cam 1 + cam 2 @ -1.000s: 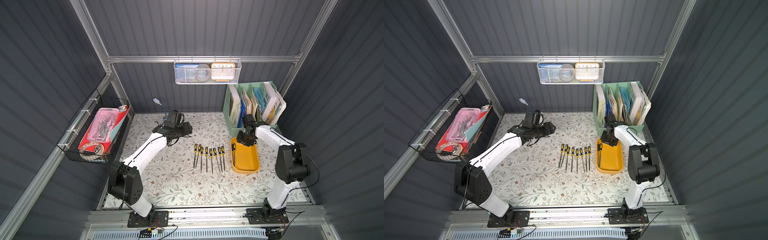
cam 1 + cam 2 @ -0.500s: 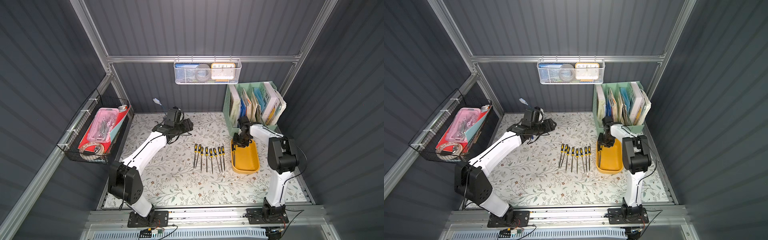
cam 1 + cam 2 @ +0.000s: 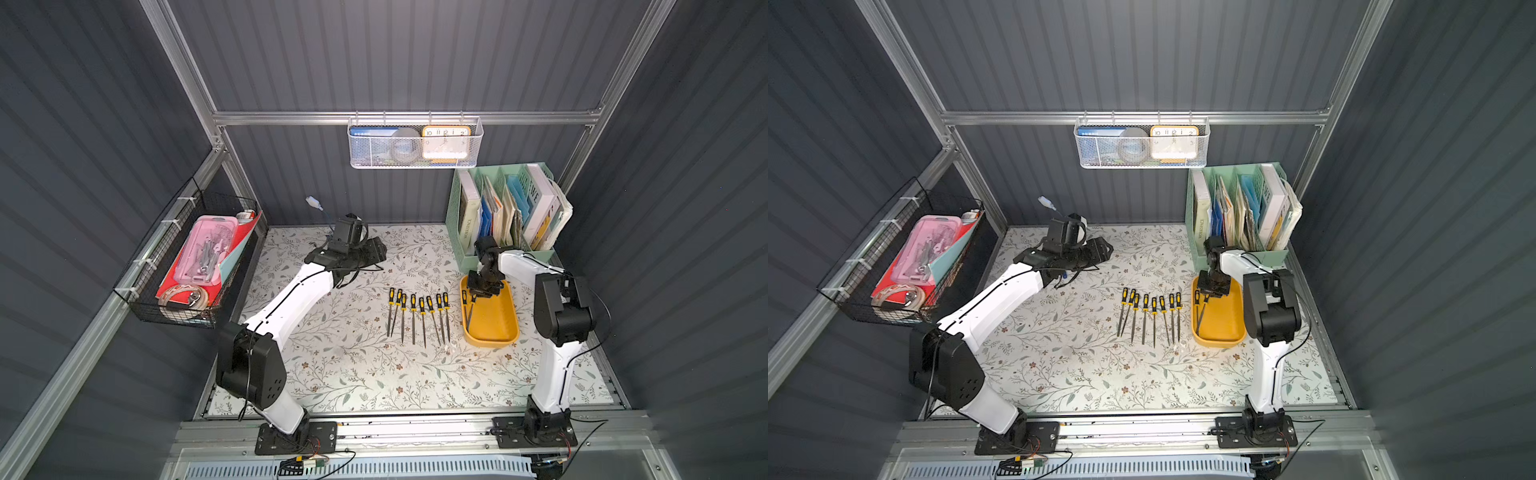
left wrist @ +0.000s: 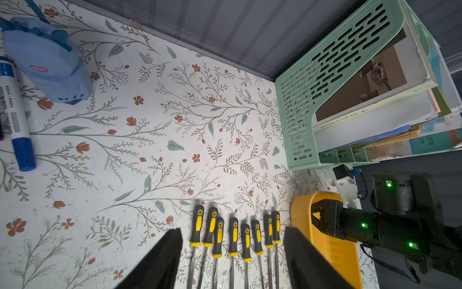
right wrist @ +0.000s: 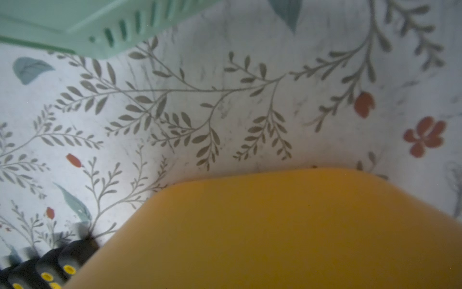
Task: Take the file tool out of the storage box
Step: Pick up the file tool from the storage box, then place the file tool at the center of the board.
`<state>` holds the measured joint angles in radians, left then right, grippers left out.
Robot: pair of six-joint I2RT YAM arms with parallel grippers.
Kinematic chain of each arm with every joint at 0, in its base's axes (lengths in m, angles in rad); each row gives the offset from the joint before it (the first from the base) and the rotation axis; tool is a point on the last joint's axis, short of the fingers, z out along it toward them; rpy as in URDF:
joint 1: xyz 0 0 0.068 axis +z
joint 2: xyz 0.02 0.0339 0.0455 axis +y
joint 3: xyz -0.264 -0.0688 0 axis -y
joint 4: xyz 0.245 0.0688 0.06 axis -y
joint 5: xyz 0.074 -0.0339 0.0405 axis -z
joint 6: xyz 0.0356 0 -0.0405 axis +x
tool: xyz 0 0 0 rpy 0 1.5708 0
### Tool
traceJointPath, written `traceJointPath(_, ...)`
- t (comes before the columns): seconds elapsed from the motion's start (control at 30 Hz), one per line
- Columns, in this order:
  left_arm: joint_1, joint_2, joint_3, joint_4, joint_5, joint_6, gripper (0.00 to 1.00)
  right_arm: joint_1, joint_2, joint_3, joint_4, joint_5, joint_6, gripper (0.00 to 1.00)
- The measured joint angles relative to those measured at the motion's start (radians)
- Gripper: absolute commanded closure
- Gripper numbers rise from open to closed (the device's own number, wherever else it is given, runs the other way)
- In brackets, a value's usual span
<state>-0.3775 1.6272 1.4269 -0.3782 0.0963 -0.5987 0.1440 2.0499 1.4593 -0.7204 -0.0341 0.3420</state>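
Note:
The storage box (image 3: 495, 329), a shallow mustard-yellow tray, lies on the floral mat at the right; it also shows as the storage box (image 3: 1224, 329), (image 4: 332, 247), (image 5: 275, 237). Two file tools (image 3: 466, 309) with black-and-yellow handles lie along its left wall. My right gripper (image 3: 481, 287) reaches down into the tray's far end, right over a slanted file's handle; its fingers are hidden. Several more files (image 3: 417, 316), (image 4: 235, 235) lie in a row on the mat left of the tray. My left gripper (image 3: 376, 249), (image 4: 233, 229) hovers open and holds nothing.
A mint-green book organizer (image 3: 455, 208), (image 4: 312, 87) stands just behind the tray. A black wire basket (image 3: 166, 266) with a pink case hangs on the left wall, a white mesh basket (image 3: 415, 143) on the back rail. A blue marker (image 4: 17, 120) lies near the left gripper.
My right arm has swung its elbow forward, and its gripper has shifted left and down into the tray's far end. The left arm has barely moved.

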Motion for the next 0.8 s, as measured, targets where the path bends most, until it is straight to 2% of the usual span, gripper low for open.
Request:
traceJointPath(0.07, 0.0, 0.0, 0.0, 0.0, 0.0, 0.0, 0.3, 0.0, -0.002, 0.0, -0.008, 0.006, -0.008, 0.93)
traceJointPath(0.13, 0.0, 0.0, 0.0, 0.0, 0.0, 0.0, 0.3, 0.0, -0.006, 0.0, -0.017, 0.008, -0.01, 0.95)
traceJointPath(0.3, 0.0, 0.0, 0.0, 0.0, -0.003, 0.0, 0.3, 0.0, -0.033, 0.015, -0.069, 0.013, -0.011, 0.99)
traceJointPath(0.5, 0.002, 0.0, 0.0, 0.0, -0.016, 0.0, 0.29, 0.023, -0.185, 0.112, -0.124, 0.031, -0.005, 1.0)
traceJointPath(0.67, 0.018, -0.001, 0.0, 0.0, -0.024, 0.0, 0.29, 0.139, -0.306, 0.172, -0.102, 0.005, 0.064, 1.0)
traceJointPath(0.8, 0.048, -0.005, 0.0, -0.004, -0.031, 0.0, 0.29, 0.29, -0.293, 0.18, -0.034, -0.027, 0.161, 1.0)
